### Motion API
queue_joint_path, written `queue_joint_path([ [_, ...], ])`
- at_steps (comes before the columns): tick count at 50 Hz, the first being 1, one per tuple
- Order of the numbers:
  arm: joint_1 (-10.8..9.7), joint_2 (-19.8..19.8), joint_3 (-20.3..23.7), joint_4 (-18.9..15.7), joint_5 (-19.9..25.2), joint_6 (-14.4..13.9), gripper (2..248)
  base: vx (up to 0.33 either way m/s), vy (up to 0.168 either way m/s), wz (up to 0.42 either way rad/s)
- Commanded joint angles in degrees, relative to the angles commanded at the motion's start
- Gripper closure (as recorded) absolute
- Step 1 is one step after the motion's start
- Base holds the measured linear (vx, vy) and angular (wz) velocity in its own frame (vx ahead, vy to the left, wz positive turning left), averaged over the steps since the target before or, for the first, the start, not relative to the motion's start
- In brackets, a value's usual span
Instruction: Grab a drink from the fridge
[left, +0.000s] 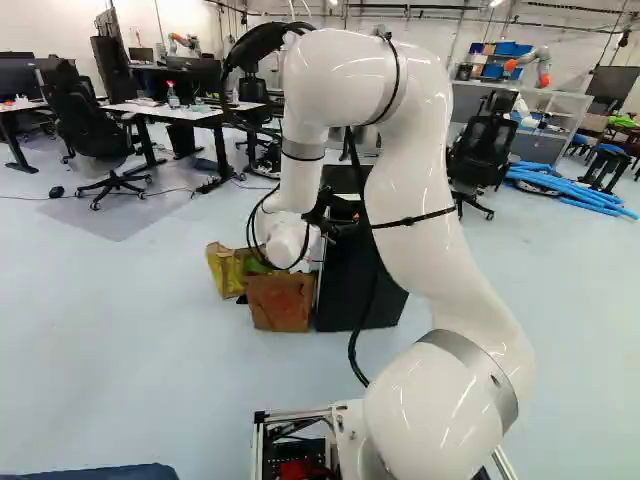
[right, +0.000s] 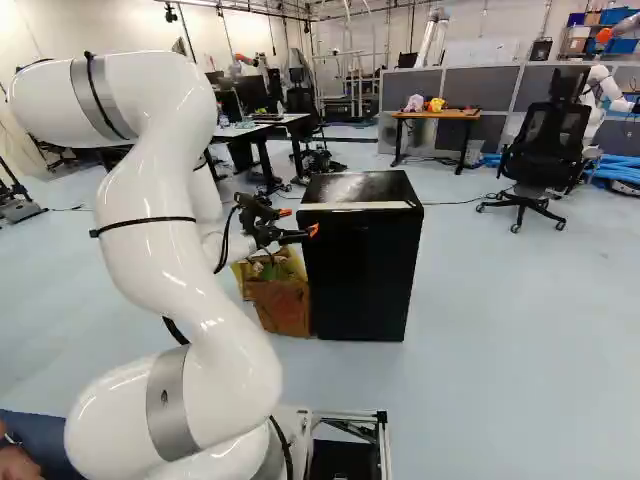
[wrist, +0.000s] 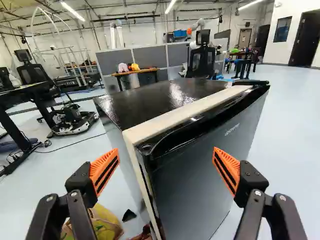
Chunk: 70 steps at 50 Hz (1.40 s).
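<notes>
Drink hiding, fridge (right: 362, 275) standing shut

The gripper (wrist: 166, 151) is holding nothing; its fingers are standing wide, their orange pads (wrist: 227, 168) facing each other. That spread is probably leaving room for a door edge to pass between them. The arm (right: 150, 205) is reaching forward and holding the tool high, near the fridge's upper left corner, apparently because the door (wrist: 200, 175) is hinging on the right and opening from the left. The wrist view is showing that corner ahead, between the fingers' lines of approach; whether a pad is touching it, I cannot tell.

The fridge is standing just ahead of the tool and to its right, its door facing the near side. The drink is not showing; it is presumably sitting behind that door, so opening up is looking like the first job, and the task is only starting. Low on the left, a yellow bag (left: 224, 270) and a brown bag (left: 281, 302) are standing beside the fridge, below the tool, where a low reach could be snagging them.
</notes>
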Motion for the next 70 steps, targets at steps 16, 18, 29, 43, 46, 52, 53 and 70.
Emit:
queue_joint_path([
  [16,0.1,-0.6,-1.0,2.1,-0.6,0.0,3,0.000,0.000,0.000],
  [18,0.1,-0.6,-1.0,2.4,-0.7,0.0,3,0.000,0.000,0.000],
  [29,0.2,-0.9,-1.5,3.9,-0.7,0.0,3,0.000,0.000,0.000],
  [43,0.3,-1.2,-2.1,5.9,-0.7,0.0,3,0.000,0.000,0.000],
  [46,0.3,-1.3,-2.3,6.3,-0.7,0.0,3,0.000,0.000,0.000],
  [52,0.4,-1.5,-2.5,7.2,-0.7,0.0,3,0.000,0.000,0.000],
  [53,0.4,-1.5,-2.6,7.3,-0.7,0.0,3,0.000,0.000,0.000],
  [70,0.5,-1.9,-3.3,8.9,-0.7,0.0,3,0.000,0.000,0.000],
])
